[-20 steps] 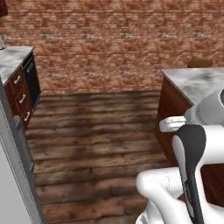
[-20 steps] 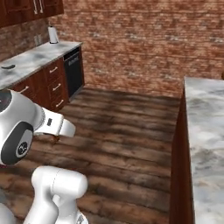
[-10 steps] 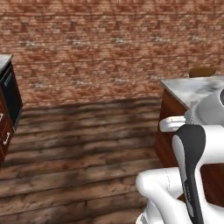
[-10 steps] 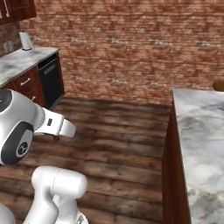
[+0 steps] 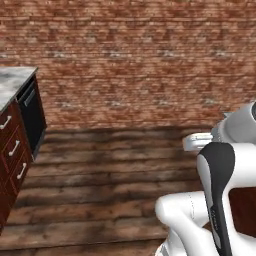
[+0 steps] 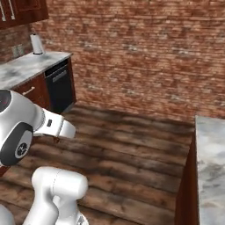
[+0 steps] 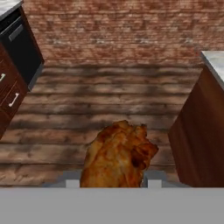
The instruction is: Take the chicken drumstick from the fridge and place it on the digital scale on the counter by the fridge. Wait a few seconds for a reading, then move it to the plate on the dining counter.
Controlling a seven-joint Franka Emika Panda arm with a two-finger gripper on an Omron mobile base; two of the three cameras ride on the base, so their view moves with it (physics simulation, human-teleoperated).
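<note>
The chicken drumstick point(image 7: 118, 155), a brown roasted piece, sits low in the hand view. My gripper point(image 7: 113, 181) is shut on it, one grey fingertip showing on each side of the meat. It hangs in the air above the wooden floor. A corner of the marble dining counter point(image 6: 212, 162) with its dark wooden side stands to the right of the drumstick point(image 7: 213, 59). The marble counter over reddish drawers point(image 5: 11, 84) lies at the left point(image 6: 26, 68). The fridge, the scale and the plate are out of view.
A black dishwasher front point(image 5: 32, 114) closes the end of the drawer counter point(image 6: 59, 85) point(image 7: 19, 41). A white roll point(image 6: 37, 44) stands on that counter under a dark wall cabinet point(image 6: 22, 11). A brick wall lies ahead, with open plank floor point(image 5: 110, 175) between the counters.
The base has driven and turned, so the whole scene has shifted. The grey fridge edge at the left has left the picture. The drumstick stays in the shut gripper.
</note>
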